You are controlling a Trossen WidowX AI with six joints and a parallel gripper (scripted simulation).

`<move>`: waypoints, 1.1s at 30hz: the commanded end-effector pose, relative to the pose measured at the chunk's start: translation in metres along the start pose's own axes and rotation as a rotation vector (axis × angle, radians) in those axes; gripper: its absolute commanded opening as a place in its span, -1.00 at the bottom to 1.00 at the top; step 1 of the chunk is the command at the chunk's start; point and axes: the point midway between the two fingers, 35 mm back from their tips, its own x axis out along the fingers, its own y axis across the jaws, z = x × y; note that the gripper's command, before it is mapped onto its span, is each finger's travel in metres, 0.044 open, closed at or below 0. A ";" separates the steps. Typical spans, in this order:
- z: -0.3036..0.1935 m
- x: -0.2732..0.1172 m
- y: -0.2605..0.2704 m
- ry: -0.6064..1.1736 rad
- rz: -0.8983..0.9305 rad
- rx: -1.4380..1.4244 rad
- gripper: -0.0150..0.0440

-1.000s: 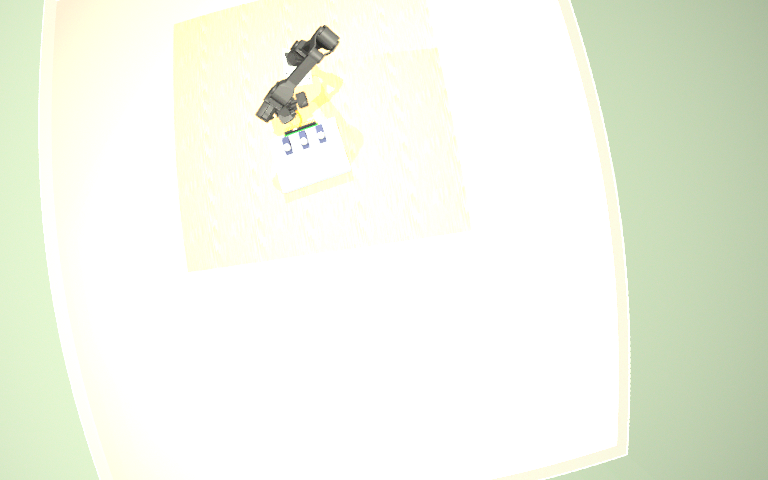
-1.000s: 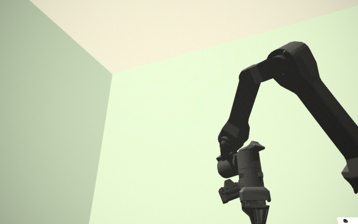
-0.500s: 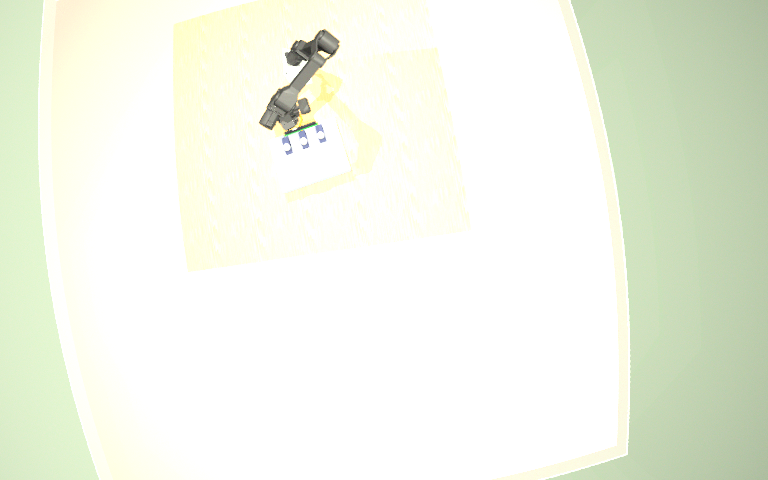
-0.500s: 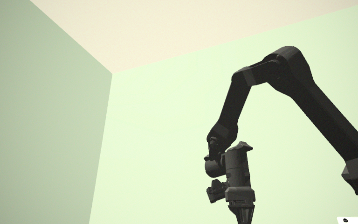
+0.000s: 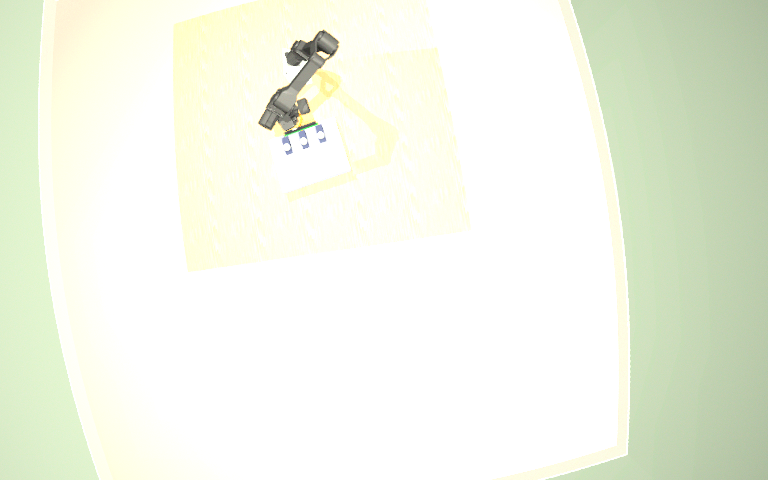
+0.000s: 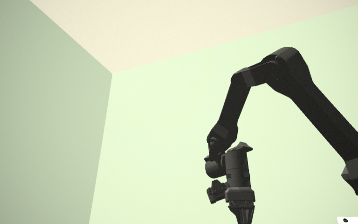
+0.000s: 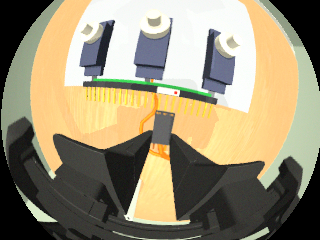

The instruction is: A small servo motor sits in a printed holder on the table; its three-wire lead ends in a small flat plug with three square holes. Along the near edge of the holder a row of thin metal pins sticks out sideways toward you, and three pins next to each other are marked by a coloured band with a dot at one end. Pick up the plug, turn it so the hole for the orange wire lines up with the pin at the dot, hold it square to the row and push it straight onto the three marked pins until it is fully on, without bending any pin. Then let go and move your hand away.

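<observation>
In the wrist view my gripper [image 7: 161,135] is shut on the dark flat plug [image 7: 163,126], held near its rear. The plug's square holes face the holder's pin row, a short gap from the pin tips. The gold pins [image 7: 102,95] stick out toward the gripper. A white band [image 7: 164,91] with a red dot [image 7: 176,92] at its right end marks pins just ahead and slightly right of the plug. The orange lead [image 7: 142,123] loops left of the plug toward the middle servo [image 7: 152,55] [image 5: 303,140]. The fingertips are out of frame in the exterior view.
The white holder [image 5: 317,166] [image 7: 125,40] carries two other servos, left [image 7: 95,52] and right [image 7: 220,62]. A green strip [image 7: 120,80] runs above the pins. The arm [image 5: 305,76] [image 6: 308,97] reaches over from the back in the top view. A thin white object [image 7: 133,202] shows between the fingers' bases.
</observation>
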 end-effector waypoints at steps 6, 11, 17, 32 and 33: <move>0.006 0.000 0.001 -0.002 0.002 0.002 -0.49; 0.009 -0.001 0.001 -0.002 0.002 0.002 -0.49; 0.013 -0.001 0.002 -0.002 0.003 0.002 -0.49; 0.018 0.000 0.002 -0.003 0.003 0.002 -0.31; 0.017 0.001 0.001 -0.003 0.003 0.002 -0.22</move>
